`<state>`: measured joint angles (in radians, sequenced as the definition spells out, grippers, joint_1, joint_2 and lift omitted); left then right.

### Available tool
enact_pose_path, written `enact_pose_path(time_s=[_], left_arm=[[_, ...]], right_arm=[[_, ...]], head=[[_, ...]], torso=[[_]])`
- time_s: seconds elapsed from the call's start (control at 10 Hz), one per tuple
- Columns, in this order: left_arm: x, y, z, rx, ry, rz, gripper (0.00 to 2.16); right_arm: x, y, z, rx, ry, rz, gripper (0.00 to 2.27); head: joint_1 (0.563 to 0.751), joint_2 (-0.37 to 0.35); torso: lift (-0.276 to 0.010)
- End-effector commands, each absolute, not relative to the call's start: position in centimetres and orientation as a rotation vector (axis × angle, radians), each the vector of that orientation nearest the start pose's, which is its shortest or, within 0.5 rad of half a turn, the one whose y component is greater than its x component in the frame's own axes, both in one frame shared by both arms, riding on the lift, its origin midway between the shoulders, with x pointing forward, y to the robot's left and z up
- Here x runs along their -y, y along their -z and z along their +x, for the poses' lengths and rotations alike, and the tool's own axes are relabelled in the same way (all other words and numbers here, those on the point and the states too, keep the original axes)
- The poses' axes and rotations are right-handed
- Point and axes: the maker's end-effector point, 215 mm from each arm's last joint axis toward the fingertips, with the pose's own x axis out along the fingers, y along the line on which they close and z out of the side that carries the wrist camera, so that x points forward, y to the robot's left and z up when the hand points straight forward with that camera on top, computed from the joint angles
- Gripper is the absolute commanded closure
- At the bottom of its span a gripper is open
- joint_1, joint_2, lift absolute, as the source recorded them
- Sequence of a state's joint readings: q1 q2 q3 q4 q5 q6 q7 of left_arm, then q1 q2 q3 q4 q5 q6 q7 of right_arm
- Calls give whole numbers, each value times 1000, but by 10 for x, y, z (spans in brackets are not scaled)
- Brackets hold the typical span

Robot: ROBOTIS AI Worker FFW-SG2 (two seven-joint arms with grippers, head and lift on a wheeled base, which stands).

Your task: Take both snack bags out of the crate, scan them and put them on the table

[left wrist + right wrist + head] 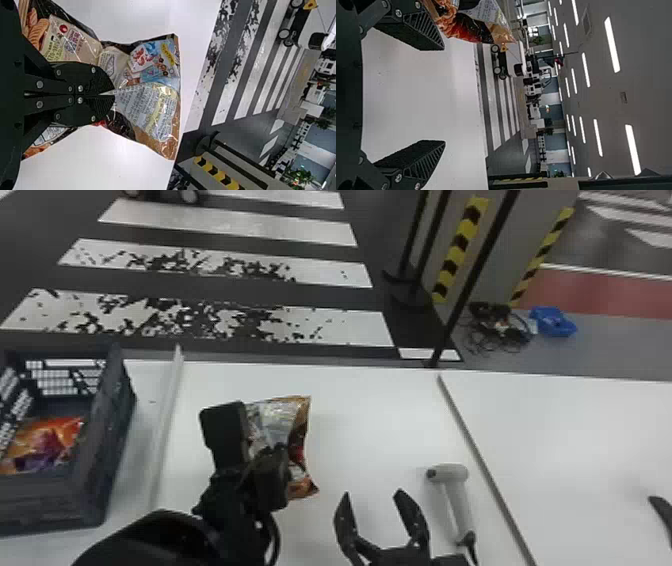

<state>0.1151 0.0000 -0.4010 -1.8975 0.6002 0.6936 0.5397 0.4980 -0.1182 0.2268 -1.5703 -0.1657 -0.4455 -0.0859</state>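
Note:
Over the table, left of centre, my left gripper (272, 462) grips a snack bag (280, 420). In the left wrist view both fingers of the left gripper (113, 93) pinch the middle of the snack bag (146, 103), which bulges out around them. To its right, my right gripper (374, 505) stands open with a wide gap. The right wrist view has the right gripper (443, 95) with nothing between its fingers and the held bag (474, 19) beside one of them. Another snack bag (45, 442), orange and purple, lies in the crate (112, 430). The grey scanner (452, 490) lies right of my right gripper.
The white table (360, 415) has a raised strip (167, 425) beside the crate and a dark seam (480, 460) right of the scanner. A dark curved object (662, 510) sits at the right edge. Black poles stand behind the table.

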Motion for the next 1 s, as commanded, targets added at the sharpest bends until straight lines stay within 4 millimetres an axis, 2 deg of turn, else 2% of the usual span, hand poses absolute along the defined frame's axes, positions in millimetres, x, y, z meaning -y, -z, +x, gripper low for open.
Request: enact_pose_path(time_s=[0.0,0.3,0.5,0.6,0.7,0.8,0.9], left_arm=[[8,454,458,-703,164,-349,2145],[29,480,440,-779,199,-392,2145],[31,485,437,-792,202,-396,2098],[32,482,438,-789,198,-416,1426],[30,478,443,-772,184,-432,225],[31,477,443,-768,185,-435,-2],[29,477,444,-765,180,-439,-2]], right_arm=[[165,467,386,-94,-93,139,164],[165,467,387,-93,-92,140,164],[165,468,387,-94,-92,140,164],[165,468,386,-96,-91,141,164],[165,468,386,-96,-92,140,164],[165,468,387,-93,-91,141,164],[166,468,386,-94,-91,141,164]], head=[[695,-209],[695,-239],[695,-256],[695,-260],[695,-262],[695,-261],[695,-261]], torso=[[-94],[-94],[-94],[-94],[-94],[-94],[-94]])
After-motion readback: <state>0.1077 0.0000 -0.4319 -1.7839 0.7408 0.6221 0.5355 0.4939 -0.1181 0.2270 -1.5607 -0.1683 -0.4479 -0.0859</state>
